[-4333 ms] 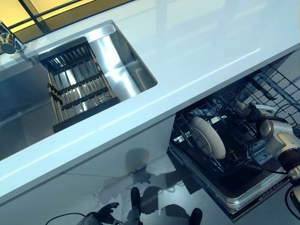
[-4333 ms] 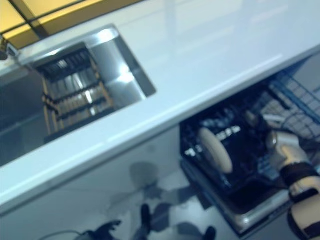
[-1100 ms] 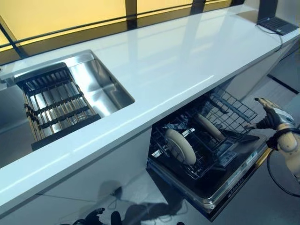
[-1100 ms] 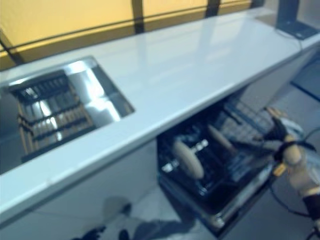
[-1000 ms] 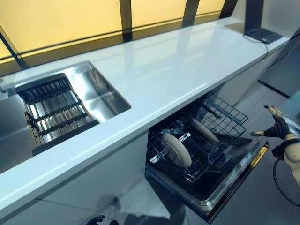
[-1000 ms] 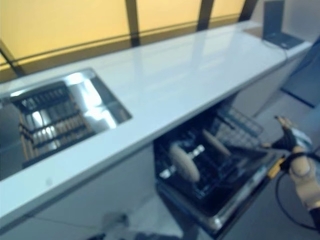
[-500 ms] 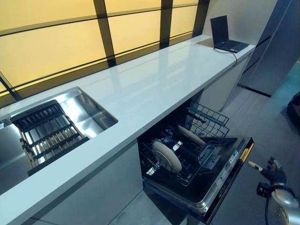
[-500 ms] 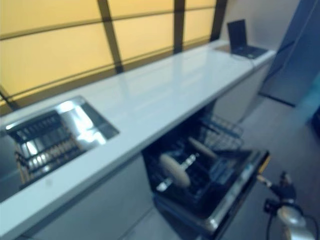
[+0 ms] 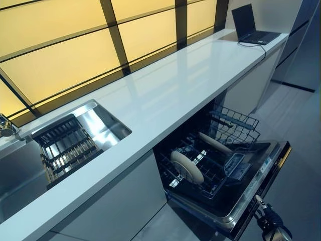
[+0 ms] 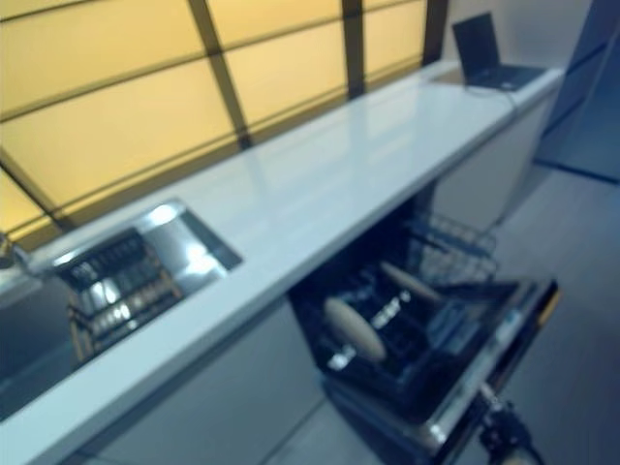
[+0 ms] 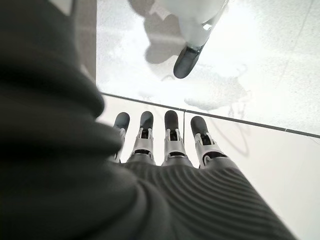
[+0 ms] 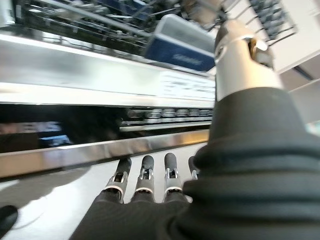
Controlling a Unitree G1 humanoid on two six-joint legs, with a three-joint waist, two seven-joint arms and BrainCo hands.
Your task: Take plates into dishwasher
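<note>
The dishwasher stands open under the white counter, its door (image 9: pixel 262 169) folded down and its lower rack (image 9: pixel 239 122) pulled out. Two pale round plates stand on edge in the rack: one near the front left (image 9: pixel 187 167), one further back (image 9: pixel 214 143). My right hand (image 9: pixel 270 224) hangs low off the door's front corner, apart from the rack; in the right wrist view its fingers (image 12: pixel 145 176) are straight and empty beside the door's steel edge (image 12: pixel 100 65). My left hand (image 11: pixel 170 142) shows only in its wrist view, fingers straight over the pale floor, holding nothing.
A steel sink (image 9: pixel 108 125) is set in the counter (image 9: pixel 170 85) at the left, with a black slatted drying rack (image 9: pixel 65 148) in it and a faucet (image 9: pixel 5 128) behind. A laptop (image 9: pixel 253 25) sits open at the counter's far right end. Grey floor lies around the open door.
The camera has pulled back and risen, so the whole scene shifted. My right hand has left the rack's side and dropped to below the door's front corner. Both plates stay in the rack.
</note>
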